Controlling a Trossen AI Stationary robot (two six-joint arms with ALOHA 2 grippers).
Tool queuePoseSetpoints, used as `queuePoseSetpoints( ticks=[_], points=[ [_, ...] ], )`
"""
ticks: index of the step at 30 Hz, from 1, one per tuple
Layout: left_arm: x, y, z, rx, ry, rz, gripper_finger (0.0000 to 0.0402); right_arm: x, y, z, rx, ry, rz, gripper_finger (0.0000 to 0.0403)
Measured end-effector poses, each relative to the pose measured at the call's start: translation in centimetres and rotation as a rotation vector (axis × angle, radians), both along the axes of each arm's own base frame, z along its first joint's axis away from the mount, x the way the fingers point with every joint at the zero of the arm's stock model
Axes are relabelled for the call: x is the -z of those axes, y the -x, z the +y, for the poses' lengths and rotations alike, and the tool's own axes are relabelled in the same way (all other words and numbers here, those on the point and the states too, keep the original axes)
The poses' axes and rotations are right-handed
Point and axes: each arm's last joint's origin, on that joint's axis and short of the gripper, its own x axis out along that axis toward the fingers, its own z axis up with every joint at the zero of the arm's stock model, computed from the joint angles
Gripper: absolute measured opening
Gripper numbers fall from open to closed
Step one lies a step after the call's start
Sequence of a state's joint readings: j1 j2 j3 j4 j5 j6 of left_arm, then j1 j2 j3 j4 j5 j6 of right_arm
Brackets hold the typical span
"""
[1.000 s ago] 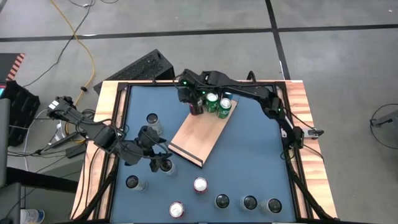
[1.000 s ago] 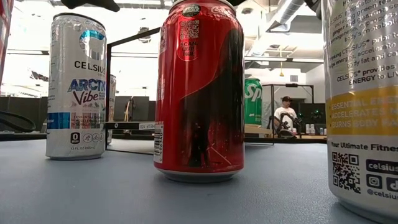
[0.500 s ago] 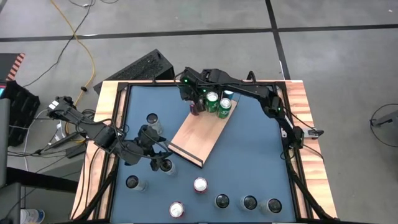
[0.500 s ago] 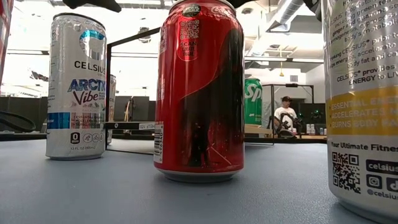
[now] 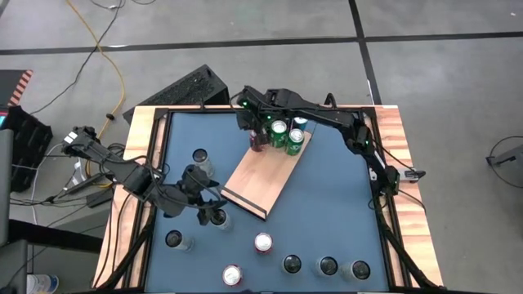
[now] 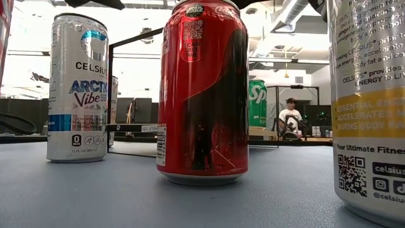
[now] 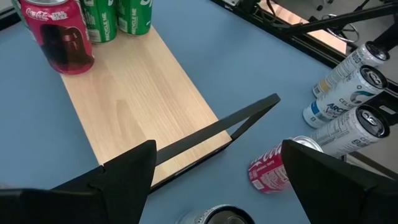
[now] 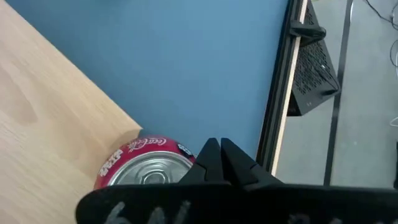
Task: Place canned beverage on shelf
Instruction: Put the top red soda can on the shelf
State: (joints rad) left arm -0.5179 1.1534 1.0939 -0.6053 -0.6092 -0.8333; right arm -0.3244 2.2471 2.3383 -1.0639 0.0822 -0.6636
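- Hovering over the far corner of the shelf (image 5: 263,169), the right gripper (image 8: 219,163) has its fingers pressed together with nothing between them; it sits just above a red cola can (image 8: 147,169).
- That red can (image 5: 258,140) stands upright at the shelf's far end, on the corner nearest the table's back-left; in the left wrist view the red can (image 7: 57,32) has its base at the board's edge.
- Two green cans (image 5: 286,137) stand upright beside it, also on the far end of the board and touching or nearly touching each other.
- The shelf lies flat and skewed on the blue table (image 5: 335,204), its dark lip and thin wire rail (image 7: 205,130) at the near end.
- The left gripper (image 7: 214,180) is near the shelf's lipped end, off its left corner, with fingers (image 7: 124,174) spread wide and holding nothing.
- A dark-topped can (image 5: 218,218) stands on the table right below the left gripper.
- More cans stand on the table: a silver one (image 5: 200,158) left of the shelf, one (image 5: 174,239) near the left edge, two red-rimmed ones (image 5: 263,242) toward the front, and three dark-topped ones (image 5: 328,266) in a row along the front.
- In the low view a red can (image 6: 202,95) fills the middle, with a white can (image 6: 78,88) to one side and a person (image 6: 291,120) seated far behind the table.
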Motion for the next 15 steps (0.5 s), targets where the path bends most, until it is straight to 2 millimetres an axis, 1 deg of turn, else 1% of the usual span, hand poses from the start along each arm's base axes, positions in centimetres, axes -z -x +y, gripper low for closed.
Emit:
queuePoseSetpoints(
  ticks=[8,15],
  points=[
    [-0.12,-0.08,-0.04,0.007,-0.004,-0.012,0.0330,0.26,0.55,-0.36,0.010,-0.017,0.047,0.0000],
    [-0.13,-0.09,-0.05,0.011,-0.009,-0.012,0.0330,0.44,0.72,0.08,0.003,-0.029,0.081,0.0000]
  ],
)
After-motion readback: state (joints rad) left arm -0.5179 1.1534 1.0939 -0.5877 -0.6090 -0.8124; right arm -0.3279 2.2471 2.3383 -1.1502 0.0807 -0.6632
